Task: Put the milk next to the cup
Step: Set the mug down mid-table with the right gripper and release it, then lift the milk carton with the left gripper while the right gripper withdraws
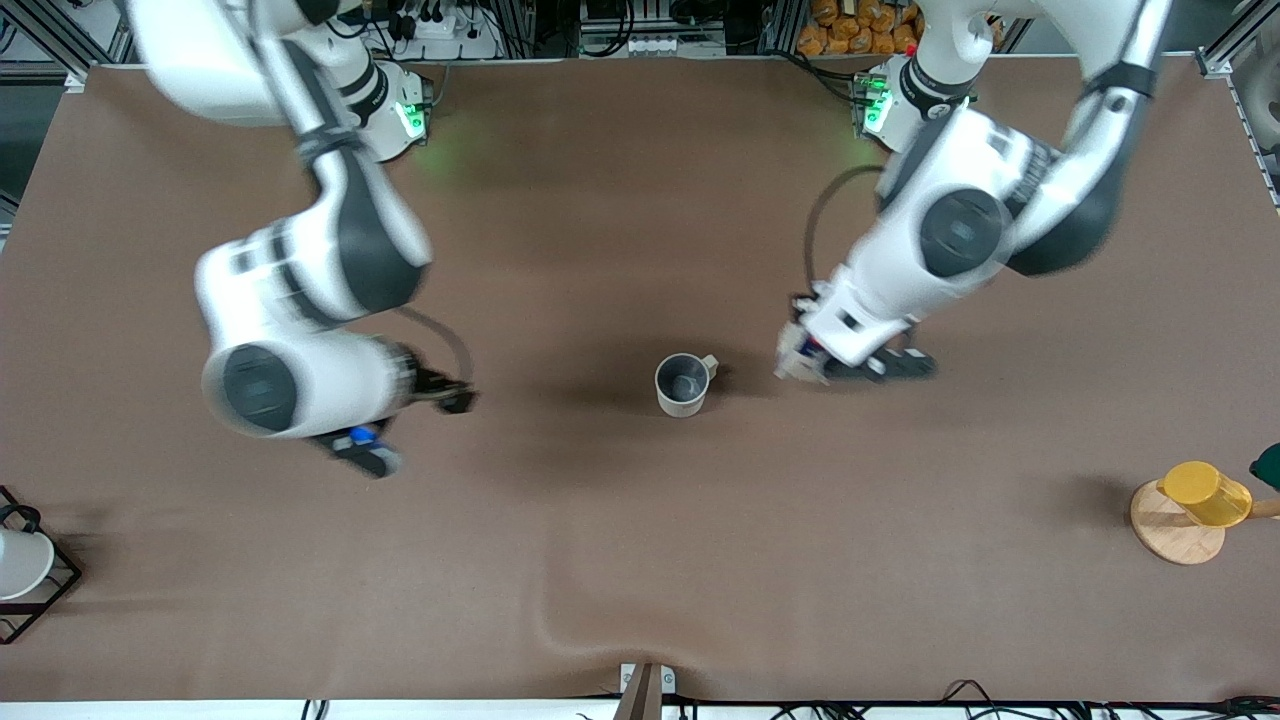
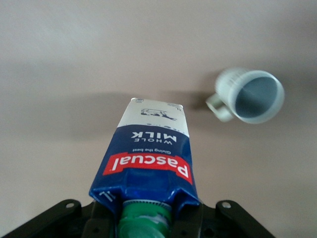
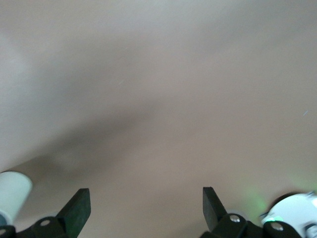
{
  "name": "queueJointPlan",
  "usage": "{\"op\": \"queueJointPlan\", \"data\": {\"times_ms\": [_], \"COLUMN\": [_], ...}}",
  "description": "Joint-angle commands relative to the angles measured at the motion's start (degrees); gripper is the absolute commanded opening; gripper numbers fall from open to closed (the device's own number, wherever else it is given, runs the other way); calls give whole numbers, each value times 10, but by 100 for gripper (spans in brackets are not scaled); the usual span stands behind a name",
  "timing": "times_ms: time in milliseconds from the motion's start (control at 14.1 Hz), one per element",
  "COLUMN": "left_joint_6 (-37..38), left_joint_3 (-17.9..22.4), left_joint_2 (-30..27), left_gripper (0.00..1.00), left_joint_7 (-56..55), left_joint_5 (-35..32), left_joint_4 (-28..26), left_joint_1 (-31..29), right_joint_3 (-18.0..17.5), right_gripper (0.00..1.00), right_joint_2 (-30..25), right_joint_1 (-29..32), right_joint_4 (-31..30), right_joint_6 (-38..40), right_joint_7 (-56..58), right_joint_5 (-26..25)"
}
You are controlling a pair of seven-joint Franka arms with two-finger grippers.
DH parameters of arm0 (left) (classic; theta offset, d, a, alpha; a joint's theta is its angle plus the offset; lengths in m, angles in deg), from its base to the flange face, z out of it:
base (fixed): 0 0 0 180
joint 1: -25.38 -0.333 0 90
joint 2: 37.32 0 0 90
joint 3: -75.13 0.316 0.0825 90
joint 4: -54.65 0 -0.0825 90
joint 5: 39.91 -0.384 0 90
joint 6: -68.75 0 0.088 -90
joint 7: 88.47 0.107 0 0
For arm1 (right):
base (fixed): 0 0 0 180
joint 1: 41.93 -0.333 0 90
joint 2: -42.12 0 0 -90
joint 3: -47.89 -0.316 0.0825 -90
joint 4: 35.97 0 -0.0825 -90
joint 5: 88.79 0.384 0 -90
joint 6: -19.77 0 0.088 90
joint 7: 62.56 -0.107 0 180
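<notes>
The cup (image 1: 683,384) is an off-white mug with a grey inside, standing upright mid-table; it also shows in the left wrist view (image 2: 252,96). My left gripper (image 1: 815,360) is shut on the milk (image 2: 151,148), a dark blue and white carton with a red label and green cap, gripped at its top. The milk (image 1: 798,352) is held in the air over the table, beside the cup's handle, toward the left arm's end. It does not touch the table. My right gripper (image 1: 415,430) is open and empty over bare table toward the right arm's end; its fingers (image 3: 81,206) stand wide apart.
A yellow plastic cup (image 1: 1205,493) hangs on a wooden mug stand with a round base at the left arm's end. A white cup in a black wire frame (image 1: 20,565) stands at the right arm's end. The brown table cover (image 1: 640,560) has a wrinkle near the front edge.
</notes>
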Motion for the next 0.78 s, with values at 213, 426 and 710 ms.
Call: {"op": "queueJointPlan", "data": {"times_ms": [213, 426, 710], "left_joint_6": [22, -2, -51], "left_joint_3": [-52, -51, -50], "left_joint_2": [44, 79, 120], "left_gripper": [0, 0, 0], "left_joint_7": [-184, -217, -229], "left_joint_5": [-5, -8, -40], "left_joint_4": [58, 61, 61], "left_joint_1": [123, 139, 139], "right_joint_3": [-11, -10, -10], "right_gripper": [100, 100, 100], "right_joint_2": [-15, -17, -19], "right_joint_1": [102, 126, 157], "right_joint_4": [-41, -41, -42], "right_joint_6": [-4, -37, -51], "right_joint_7": [232, 357, 466], "right_joint_5": [-16, -30, -38]}}
